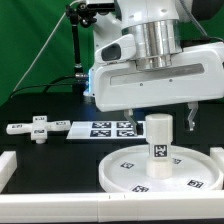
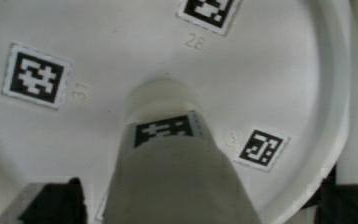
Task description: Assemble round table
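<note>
The large rimmed round disc (image 1: 130,175) lies flat at the front of the exterior view, tags on its face. The short cylindrical post (image 1: 159,150) stands upright on its middle, a tag on its side. My gripper (image 1: 160,122) hangs straight over the post, open, one finger on each side of the post's top with a gap to it. In the wrist view the post (image 2: 172,150) rises from the disc (image 2: 87,130) between my dark fingertips (image 2: 48,203); the gripper (image 2: 202,208) holds nothing. The flat cross-shaped piece (image 1: 38,128) lies on the black surface at the exterior view's left.
The marker board (image 1: 108,127) lies behind the disc, under the gripper body. White straight rails (image 1: 6,166) edge the black surface at the exterior view's left and along the front. A green backdrop and cables stand behind.
</note>
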Controlling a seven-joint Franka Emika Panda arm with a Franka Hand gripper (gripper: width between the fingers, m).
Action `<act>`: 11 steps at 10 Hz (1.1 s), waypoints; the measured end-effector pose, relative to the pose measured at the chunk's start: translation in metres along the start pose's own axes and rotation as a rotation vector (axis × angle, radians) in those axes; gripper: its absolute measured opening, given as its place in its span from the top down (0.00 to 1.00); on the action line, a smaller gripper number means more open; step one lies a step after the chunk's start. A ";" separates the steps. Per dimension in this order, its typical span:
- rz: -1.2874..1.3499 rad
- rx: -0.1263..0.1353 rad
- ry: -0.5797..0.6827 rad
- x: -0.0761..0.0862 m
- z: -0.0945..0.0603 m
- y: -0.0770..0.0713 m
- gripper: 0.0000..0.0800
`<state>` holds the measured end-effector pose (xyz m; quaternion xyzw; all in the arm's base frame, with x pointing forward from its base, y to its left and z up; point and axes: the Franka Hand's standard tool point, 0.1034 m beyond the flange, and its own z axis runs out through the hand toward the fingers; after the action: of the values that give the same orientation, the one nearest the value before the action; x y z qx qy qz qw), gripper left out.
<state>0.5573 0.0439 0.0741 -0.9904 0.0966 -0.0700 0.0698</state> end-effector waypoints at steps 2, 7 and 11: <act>-0.285 -0.021 0.000 0.002 -0.001 -0.004 0.19; -0.709 -0.045 -0.002 0.001 -0.001 -0.003 0.19; -1.060 -0.063 -0.024 0.003 -0.001 -0.003 0.19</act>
<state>0.5606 0.0463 0.0760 -0.9057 -0.4160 -0.0814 -0.0039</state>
